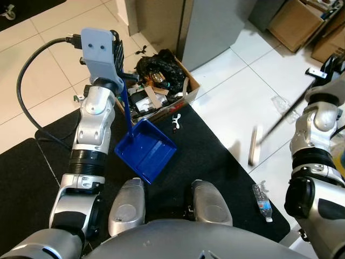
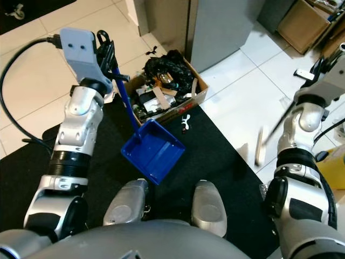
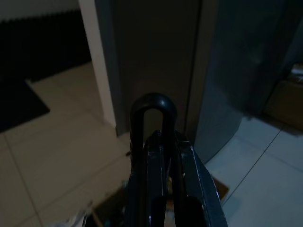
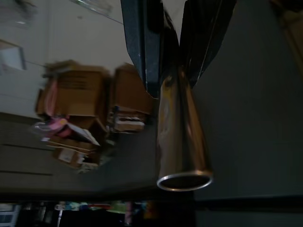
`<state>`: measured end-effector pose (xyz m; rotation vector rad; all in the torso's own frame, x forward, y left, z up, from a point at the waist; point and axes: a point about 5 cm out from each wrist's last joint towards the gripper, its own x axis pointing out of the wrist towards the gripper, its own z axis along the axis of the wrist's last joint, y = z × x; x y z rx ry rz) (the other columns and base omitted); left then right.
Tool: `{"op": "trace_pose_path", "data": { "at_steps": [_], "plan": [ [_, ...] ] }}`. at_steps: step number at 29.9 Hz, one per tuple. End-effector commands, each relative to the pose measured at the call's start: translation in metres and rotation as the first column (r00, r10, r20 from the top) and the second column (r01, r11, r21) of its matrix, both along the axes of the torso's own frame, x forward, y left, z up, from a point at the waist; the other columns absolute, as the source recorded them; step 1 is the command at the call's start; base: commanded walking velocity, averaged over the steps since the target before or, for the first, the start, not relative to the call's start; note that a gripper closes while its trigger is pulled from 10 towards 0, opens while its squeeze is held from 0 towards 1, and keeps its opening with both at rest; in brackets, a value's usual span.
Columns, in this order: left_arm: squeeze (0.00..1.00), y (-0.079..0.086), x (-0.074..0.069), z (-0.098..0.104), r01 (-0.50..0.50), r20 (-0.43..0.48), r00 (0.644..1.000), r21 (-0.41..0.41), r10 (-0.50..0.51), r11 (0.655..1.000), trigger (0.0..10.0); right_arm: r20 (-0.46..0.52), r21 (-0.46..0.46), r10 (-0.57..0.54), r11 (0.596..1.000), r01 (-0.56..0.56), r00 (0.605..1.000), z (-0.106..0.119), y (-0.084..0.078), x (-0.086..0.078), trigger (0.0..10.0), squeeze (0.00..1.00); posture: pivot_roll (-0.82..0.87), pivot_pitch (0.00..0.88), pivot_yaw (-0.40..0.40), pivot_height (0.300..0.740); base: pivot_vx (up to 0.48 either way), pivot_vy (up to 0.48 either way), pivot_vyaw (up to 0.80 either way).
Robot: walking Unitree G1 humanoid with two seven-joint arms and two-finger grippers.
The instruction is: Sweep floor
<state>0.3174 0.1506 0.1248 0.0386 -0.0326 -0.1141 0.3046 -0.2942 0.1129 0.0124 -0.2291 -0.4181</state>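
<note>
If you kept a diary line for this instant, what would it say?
left gripper: shut on dustpan handle, pan over black mat | right gripper: shut on broom, head over white floor | plastic bottle: lying at mat edge

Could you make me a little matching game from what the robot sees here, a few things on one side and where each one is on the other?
Things:
1. blue dustpan
2. plastic bottle
3. cardboard box of clutter
4. broom

Places:
A. lying at the black mat's edge, near the robot's right leg
B. over the white tiles, its pole held in the right pincer
C. hanging over the black mat, its handle in the left pincer
D. standing by the mat's far edge, before the grey cabinet

Pairs: 1-C, 2-A, 3-D, 4-B
</note>
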Motion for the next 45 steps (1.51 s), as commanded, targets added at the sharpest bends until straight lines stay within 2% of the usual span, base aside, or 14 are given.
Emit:
{"op": "trace_pose_path", "data": {
  "at_steps": [1, 9, 17, 23, 45],
  "plan": [
    [0.00, 0.009, 0.005, 0.005, -0.037, 0.008, 0.999, -0.007, 0.037, 0.999, 10.0, 0.034, -0.022, 0.076, 0.997, -0.075, 0.997, 0.007, 0.016, 0.008, 10.0, 0.00, 0.10, 0.000, -0.026, 0.740, 0.000, 0.000, 0.00],
    [0.00, 0.013, 0.007, 0.008, -0.077, 0.022, 0.997, -0.020, 0.078, 0.997, 10.0, 0.031, -0.010, 0.123, 0.992, -0.123, 0.992, 0.006, 0.033, 0.011, 10.0, 0.00, 0.10, 0.000, -0.027, 0.740, 0.000, 0.000, 0.00],
    [0.00, 0.011, 0.011, 0.008, -0.093, 0.031, 0.995, 0.008, 0.093, 0.996, 10.0, 0.030, 0.000, 0.109, 0.994, -0.109, 0.994, 0.007, 0.030, 0.011, 10.0, 0.00, 0.09, 0.000, -0.026, 0.740, 0.000, 0.000, 0.00],
    [0.00, 0.008, 0.014, 0.007, -0.105, 0.024, 0.994, -0.004, 0.105, 0.995, 10.0, 0.018, 0.027, 0.100, 0.995, -0.100, 0.995, 0.004, 0.028, 0.009, 10.0, 0.00, 0.09, 0.000, -0.026, 0.740, 0.000, 0.000, 0.00],
    [0.00, 0.006, 0.014, 0.003, -0.104, 0.020, 0.994, -0.001, 0.104, 0.995, 10.0, 0.006, 0.048, 0.096, 0.994, -0.096, 0.995, 0.004, 0.026, 0.010, 10.0, 0.00, 0.10, 0.000, -0.031, 0.740, 0.000, 0.000, -0.75]
  ]
}}
